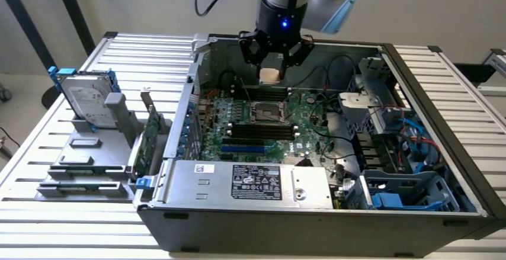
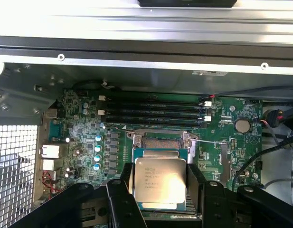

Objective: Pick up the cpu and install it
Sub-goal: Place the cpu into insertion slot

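Two black fingers (image 2: 125,190) of the gripper (image 1: 273,70) are clamped against opposite edges of the cpu (image 2: 160,183), its silvery top plate with printed lettering facing the wrist camera. In the exterior view the cpu hangs in the grip over the rear part of the open computer case (image 1: 316,230), raised clear of the green motherboard (image 1: 308,124). Beneath it in the wrist view lies the socket (image 2: 160,142) with its metal frame, and beyond that a row of black memory slots (image 2: 151,111). A grey power supply (image 1: 245,183) with a label sits at the case's near edge. To the exterior view's left, on the slatted table (image 1: 63,224), a holder carries an upright hard drive (image 1: 87,100) and a green card (image 1: 146,141).
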